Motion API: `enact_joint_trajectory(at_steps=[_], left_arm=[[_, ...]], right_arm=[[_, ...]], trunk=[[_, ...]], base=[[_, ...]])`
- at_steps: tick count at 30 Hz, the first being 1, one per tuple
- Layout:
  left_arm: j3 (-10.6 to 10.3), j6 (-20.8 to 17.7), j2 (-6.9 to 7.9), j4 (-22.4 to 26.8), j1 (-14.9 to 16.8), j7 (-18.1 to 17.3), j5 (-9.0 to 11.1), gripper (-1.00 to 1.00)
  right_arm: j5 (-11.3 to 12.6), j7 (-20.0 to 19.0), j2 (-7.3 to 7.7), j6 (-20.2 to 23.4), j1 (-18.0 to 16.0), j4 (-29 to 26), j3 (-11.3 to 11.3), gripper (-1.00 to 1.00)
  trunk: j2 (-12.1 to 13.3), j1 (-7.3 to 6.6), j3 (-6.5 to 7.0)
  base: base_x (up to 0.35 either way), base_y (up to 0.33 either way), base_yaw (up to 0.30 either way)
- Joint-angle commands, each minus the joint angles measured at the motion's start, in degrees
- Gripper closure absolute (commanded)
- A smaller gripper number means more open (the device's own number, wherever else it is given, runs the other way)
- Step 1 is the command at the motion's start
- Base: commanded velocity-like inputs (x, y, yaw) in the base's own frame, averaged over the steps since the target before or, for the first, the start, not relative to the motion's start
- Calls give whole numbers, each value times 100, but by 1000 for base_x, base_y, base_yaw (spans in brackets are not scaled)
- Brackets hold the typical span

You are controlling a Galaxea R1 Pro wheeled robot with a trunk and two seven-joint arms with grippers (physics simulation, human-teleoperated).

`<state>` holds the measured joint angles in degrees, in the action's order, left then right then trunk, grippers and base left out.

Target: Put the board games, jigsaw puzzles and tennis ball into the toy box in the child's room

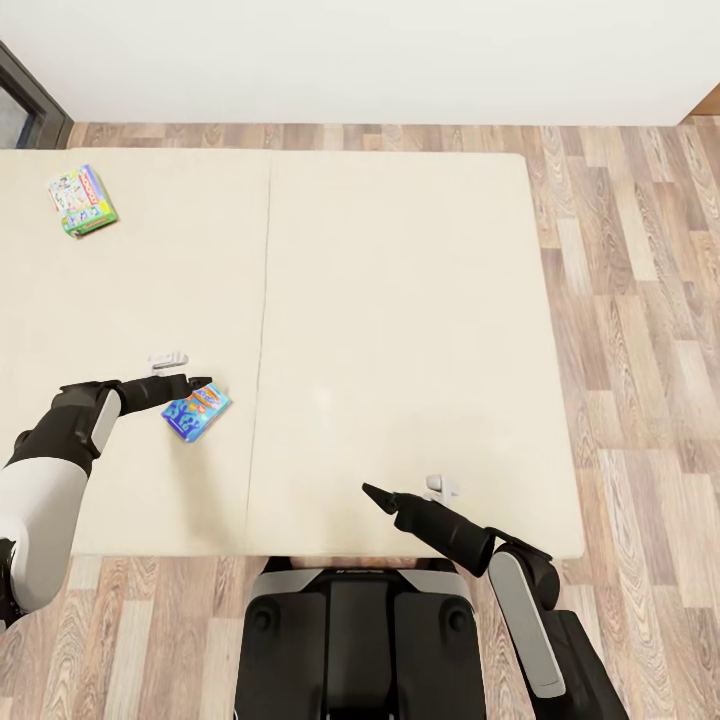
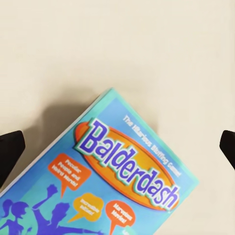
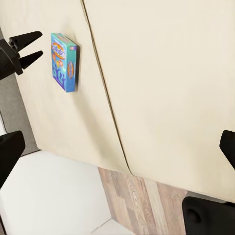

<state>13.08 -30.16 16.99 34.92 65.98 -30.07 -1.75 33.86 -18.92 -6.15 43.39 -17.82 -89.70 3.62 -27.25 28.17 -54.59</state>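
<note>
Two board games on the bed (image 1: 400,300): Balderdash box (image 1: 196,411) directly under my spread left fingers (image 1: 203,382), long axis diagonal between them.

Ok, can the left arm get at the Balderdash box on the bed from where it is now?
Probably yes. The left end effector is right over the Balderdash box, open, with its fingers spread either side in the wrist view, and nothing lies between them on the bed.
</note>
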Motion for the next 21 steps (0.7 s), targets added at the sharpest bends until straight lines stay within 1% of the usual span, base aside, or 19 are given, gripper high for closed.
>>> enact_joint_trajectory(at_steps=[1, 10, 14, 15, 19, 21], left_arm=[[28, -43, -3, 6, 2, -34, -18, -100], [28, -43, -2, 6, 2, -41, -11, -100], [28, -38, 0, 6, 2, -41, -10, -100], [28, -37, 2, 6, 2, -40, -10, -100], [28, -35, 4, 4, -2, -39, -10, -100], [28, -35, 3, 3, -3, -37, -8, -100]], right_arm=[[-3, -15, -2, 29, -2, -3, -11, -100], [31, -48, 53, 214, -28, -87, -73, -100], [56, -71, 66, 622, -80, -117, -128, -100], [60, -79, 67, 783, -117, -124, -178, -100], [68, -89, 71, 1037, -219, -128, -296, -100], [71, -91, 74, 1085, -239, -129, -320, -100]], trunk=[[-8, 3, -8], [-8, 3, -15], [-8, 3, -16], [-8, 3, -16], [-8, 3, -16], [-8, 3, -16]], base=[[0, 0, 0], [0, 0, 0], [0, 0, 0], [0, 0, 0], [0, 0, 0], [0, 0, 0]])
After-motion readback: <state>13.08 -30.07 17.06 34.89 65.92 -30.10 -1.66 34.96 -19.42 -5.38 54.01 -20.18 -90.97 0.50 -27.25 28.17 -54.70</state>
